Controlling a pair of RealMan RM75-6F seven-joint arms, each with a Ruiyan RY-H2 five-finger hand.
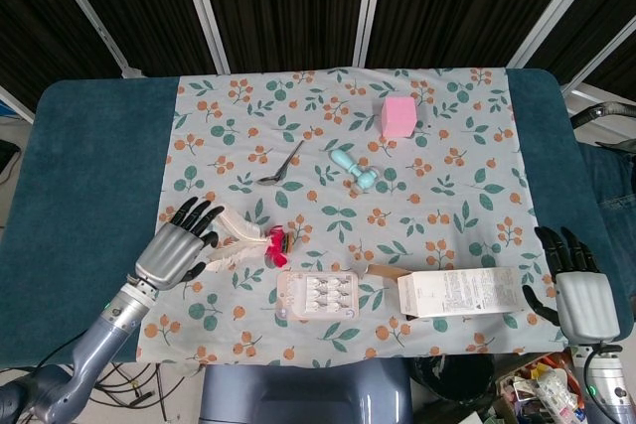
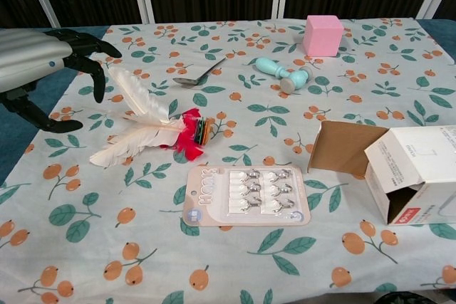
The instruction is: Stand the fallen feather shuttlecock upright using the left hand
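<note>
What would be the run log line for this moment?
left hand: open, beside shuttlecock | shuttlecock: lying down | right hand: open, idle

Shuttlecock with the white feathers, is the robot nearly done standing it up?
Not yet. The shuttlecock lies on its side on the flowery cloth. The left hand is open, fingers spread beside the feathers, holding nothing. Gripping it and setting it upright is all left.

Both views were bright and evenly lit from above; shadows on the table [image 1: 89, 166] were faint and soft. Focus was sharp, without glare, though the background panels stayed dark.
</note>
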